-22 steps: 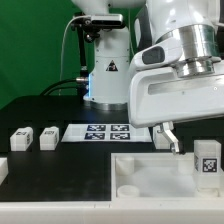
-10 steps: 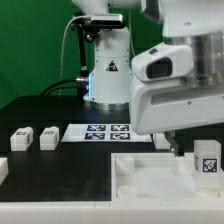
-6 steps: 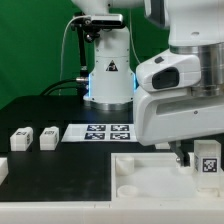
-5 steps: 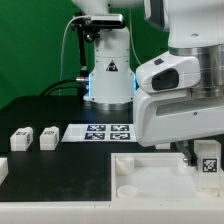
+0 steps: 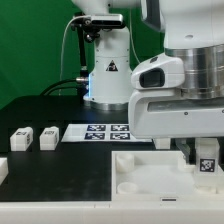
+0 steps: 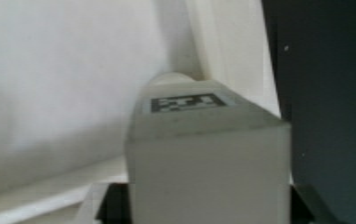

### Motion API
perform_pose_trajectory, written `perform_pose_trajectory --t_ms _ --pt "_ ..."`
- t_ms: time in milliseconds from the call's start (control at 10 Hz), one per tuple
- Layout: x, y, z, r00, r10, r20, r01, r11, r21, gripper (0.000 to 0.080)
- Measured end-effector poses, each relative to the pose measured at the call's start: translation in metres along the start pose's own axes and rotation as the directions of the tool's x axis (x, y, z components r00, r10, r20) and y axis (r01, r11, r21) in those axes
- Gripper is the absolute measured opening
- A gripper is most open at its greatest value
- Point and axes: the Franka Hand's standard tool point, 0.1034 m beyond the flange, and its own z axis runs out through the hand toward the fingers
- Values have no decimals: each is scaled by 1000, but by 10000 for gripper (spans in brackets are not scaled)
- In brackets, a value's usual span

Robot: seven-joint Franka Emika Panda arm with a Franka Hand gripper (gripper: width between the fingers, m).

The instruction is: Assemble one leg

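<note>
I log the leg [image 6: 201,150] on the tray [image 5: 140,172] at the exterior view's right, directly under the gripper [image 5: 198,151] and between its fingers, long axis crosswise to their closing line; gripped or merely straddled, I cannot tell.

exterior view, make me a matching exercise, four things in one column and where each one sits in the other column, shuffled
Things
1. leg
2. marker board
3. tray-like part
4. two small white blocks

Places
A. flat on the black table, middle of the picture
B. side by side at the exterior view's left
C. upright at the exterior view's far right
D. foreground, from the middle to the exterior view's right edge

Pairs: 1-C, 2-A, 3-D, 4-B
</note>
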Motion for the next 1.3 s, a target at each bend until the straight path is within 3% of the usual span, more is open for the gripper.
perform_pose_trajectory --t_ms 200,300,500,700,800,1100,1200,1300 --pt "6 1 0 918 394 -54 -392 919 44 300" --pt "5 1 -1 861 506 -56 -504 862 42 300" --pt "5 4 0 597 801 -51 -798 599 68 300" --pt "2 8 1 372 928 -29 -922 373 102 300" --pt "1 8 1 331 943 -27 -937 332 107 300" --pt "-1 4 1 455 890 -42 -884 457 99 340" --pt "-4 -4 -1 604 795 -59 -789 607 92 515" --pt "-7 -10 -2 728 682 -72 -677 732 83 619"
